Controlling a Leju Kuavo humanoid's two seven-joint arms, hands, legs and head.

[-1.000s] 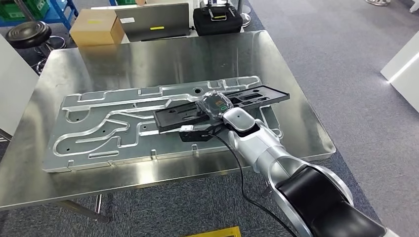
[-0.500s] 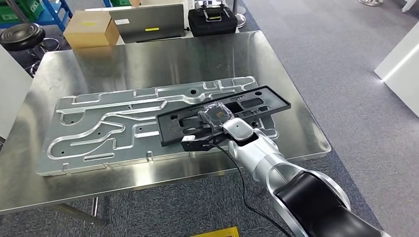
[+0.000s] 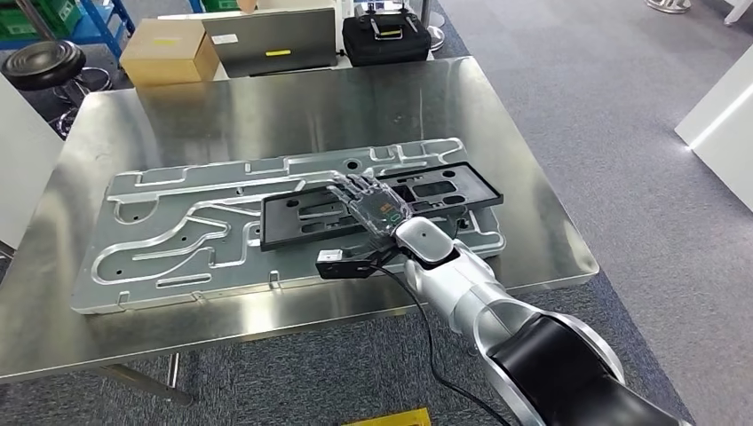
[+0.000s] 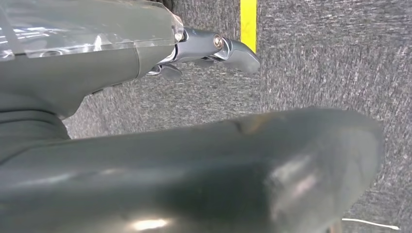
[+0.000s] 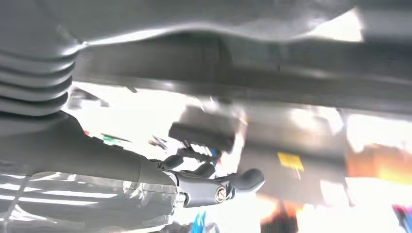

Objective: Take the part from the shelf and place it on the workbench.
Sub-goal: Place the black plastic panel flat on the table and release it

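Note:
The part, a long black frame with cut-outs [image 3: 297, 220], is tilted over the grooved aluminium plate [image 3: 178, 231], which rests on the steel workbench [image 3: 266, 106]. In the head view my right hand [image 3: 371, 204] stretches over the middle of the black frame with its fingers straight and spread, holding nothing. In the blurred right wrist view the same hand [image 5: 209, 187] has its thumb out. My left hand [image 4: 209, 46] hangs over grey carpet in the left wrist view, thumb out and nothing in it.
Behind the bench stand a cardboard box [image 3: 169, 49], a grey case [image 3: 271, 40] and a black case [image 3: 386, 40]. A black stool [image 3: 44, 64] is at the far left. A white panel [image 3: 719, 106] is at the right.
My right hand has let go of the black frame and straightened its fingers. The frame, held tilted before, is still tilted over the plate, a little further left.

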